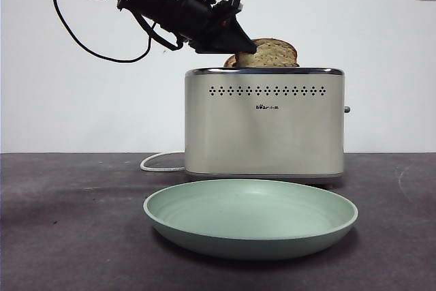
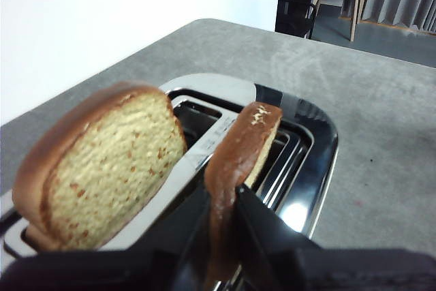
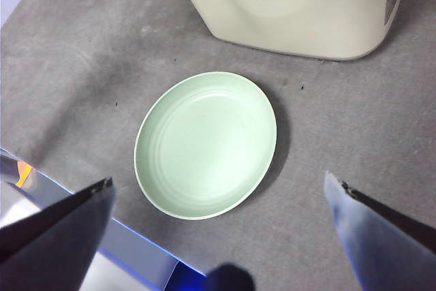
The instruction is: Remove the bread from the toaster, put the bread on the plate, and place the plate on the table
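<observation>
Left gripper (image 2: 223, 199): jaws clamped on the crust edge of the bread (image 2: 240, 148), at the toaster's top; arm comes in from high on one side in front view
Bread: still standing in its slot, thin edge toward wrist cam; lift, if any, hard to judge
Second slice (image 2: 102, 168): upright in the other slot, just beside, not touching the jaws
Toaster (image 1: 264, 124): cream body, chrome rim, dotted holes, white cord (image 1: 160, 163) trailing behind
Plate (image 1: 251, 217): mint green, empty, flat on the table (image 1: 68, 236) just in front of toaster, apart from it
Right gripper (image 3: 221, 195): jaws spread wide, holding nothing, hovering above plate
</observation>
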You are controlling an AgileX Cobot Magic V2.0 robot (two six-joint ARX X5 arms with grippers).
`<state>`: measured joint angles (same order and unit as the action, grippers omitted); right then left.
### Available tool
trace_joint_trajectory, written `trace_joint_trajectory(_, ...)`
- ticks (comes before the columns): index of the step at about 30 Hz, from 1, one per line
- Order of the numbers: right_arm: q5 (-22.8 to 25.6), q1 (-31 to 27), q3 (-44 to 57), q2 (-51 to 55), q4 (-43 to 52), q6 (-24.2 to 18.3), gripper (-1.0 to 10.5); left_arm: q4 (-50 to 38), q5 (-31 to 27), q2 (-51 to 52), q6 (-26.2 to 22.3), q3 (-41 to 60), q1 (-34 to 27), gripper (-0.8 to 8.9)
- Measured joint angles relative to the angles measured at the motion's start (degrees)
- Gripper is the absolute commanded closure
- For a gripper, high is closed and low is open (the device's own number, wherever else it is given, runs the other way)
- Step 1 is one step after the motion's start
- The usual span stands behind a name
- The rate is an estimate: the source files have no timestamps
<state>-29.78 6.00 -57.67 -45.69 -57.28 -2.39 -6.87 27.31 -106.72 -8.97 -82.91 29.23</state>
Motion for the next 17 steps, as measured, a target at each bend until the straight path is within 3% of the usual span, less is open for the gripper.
trace_joint_trajectory(11, 0.00, 0.00, 0.00, -0.09, 0.00, -0.02, 3.2, 0.00, -0.15, 9.84, 0.02, 0.00, 0.04, 8.22)
trace_joint_trajectory(17, -0.02, 0.00, 0.00, -1.62, 0.00, -0.02, 3.2, 7.67, -0.37, 19.21, 0.02, 0.00, 0.02, 8.22)
